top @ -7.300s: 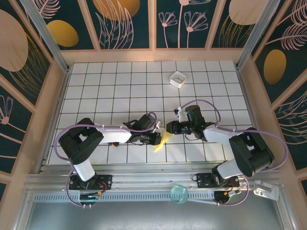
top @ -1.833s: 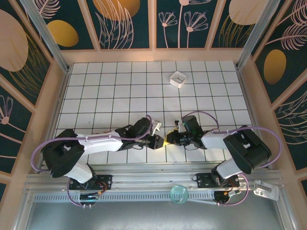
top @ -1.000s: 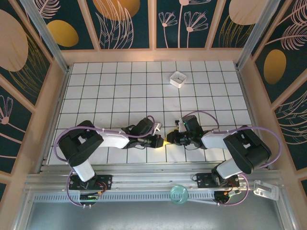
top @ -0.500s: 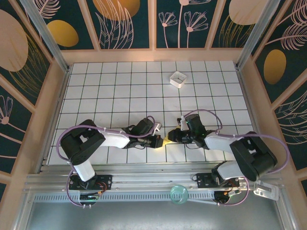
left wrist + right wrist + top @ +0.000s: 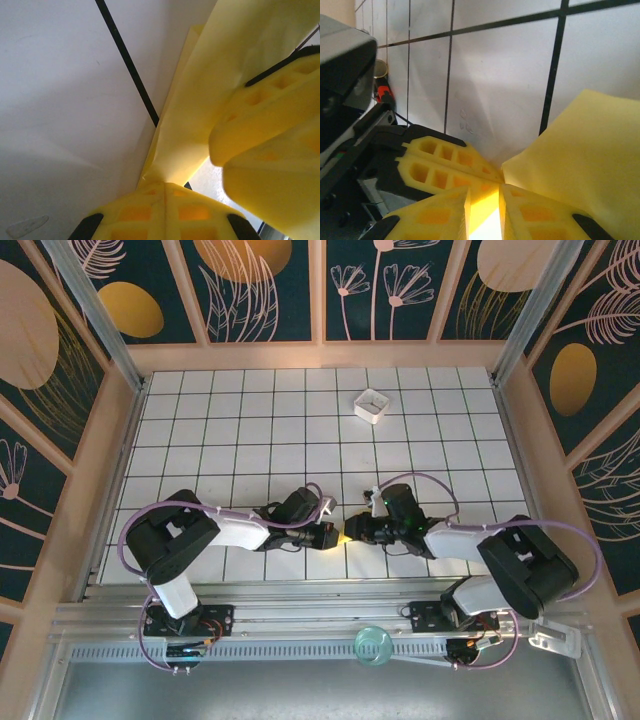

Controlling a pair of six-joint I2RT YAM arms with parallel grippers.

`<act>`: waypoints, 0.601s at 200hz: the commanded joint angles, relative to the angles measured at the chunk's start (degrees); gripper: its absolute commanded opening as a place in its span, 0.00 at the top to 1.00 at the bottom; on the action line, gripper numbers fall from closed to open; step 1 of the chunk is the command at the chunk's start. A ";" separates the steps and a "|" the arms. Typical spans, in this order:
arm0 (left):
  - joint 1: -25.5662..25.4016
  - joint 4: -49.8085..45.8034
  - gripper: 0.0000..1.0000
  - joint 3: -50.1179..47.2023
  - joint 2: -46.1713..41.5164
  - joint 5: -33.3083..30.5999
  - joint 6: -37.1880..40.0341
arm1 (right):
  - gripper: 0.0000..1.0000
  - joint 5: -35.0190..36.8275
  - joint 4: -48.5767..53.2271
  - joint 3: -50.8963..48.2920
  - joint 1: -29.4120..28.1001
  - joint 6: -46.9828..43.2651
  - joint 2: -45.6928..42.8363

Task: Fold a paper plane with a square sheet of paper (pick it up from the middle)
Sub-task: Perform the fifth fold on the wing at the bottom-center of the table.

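- Spanning the short gap between the two grippers, the yellow paper [image 5: 343, 537] is seen from above as a small bright sliver, near the front edge of the tiled table [image 5: 250, 430] and about midway between the arms.
- The left gripper [image 5: 330, 534] is found fully closed on the paper; in the left wrist view its fingertips [image 5: 150, 212] are pressed together, and the sheet is pinched to a point where it leaves them.
- From that pinch the paper [image 5: 200, 95] is spread upward as a smooth, unmarked panel with a straight folded edge along its left side, held clear of the tiles beneath.
- The right gripper [image 5: 355, 531] is set tip to tip against the left one. In the right wrist view its fingers [image 5: 535, 215] are kept narrowly apart, and a bright strip of the paper is seen loose in the slot.
- A broad flap of the paper [image 5: 585, 155] is seen just beyond those fingers, with one blunt corner raised.
- A small white box [image 5: 372, 405] is left well apart, toward the back of the table.
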State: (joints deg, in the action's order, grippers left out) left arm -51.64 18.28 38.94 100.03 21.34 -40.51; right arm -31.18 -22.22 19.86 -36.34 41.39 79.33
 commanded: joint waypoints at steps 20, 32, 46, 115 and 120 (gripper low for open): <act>0.43 -3.90 0.96 -1.60 1.49 -2.62 1.76 | 0.79 -0.93 -7.36 -2.01 -1.41 4.65 2.60; 0.41 -3.98 0.96 -1.49 1.49 -2.62 1.84 | 0.80 -0.42 -6.66 -2.40 -1.46 4.81 2.87; 0.42 -4.19 0.96 -1.24 1.43 -2.61 1.90 | 0.80 0.32 -5.56 -2.85 -1.37 4.61 2.77; 0.46 -6.13 0.96 -0.44 1.78 -3.19 3.67 | 0.83 3.97 3.63 -3.52 3.64 1.05 0.39; 0.40 -6.40 0.96 -0.39 1.84 -3.06 3.93 | 0.84 4.21 4.26 -3.43 4.06 0.73 0.38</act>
State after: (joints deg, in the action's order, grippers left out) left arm -51.64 18.11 38.98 100.03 21.02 -39.03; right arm -30.02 -23.31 17.15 -34.44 44.51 80.93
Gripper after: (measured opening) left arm 0.062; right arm 0.168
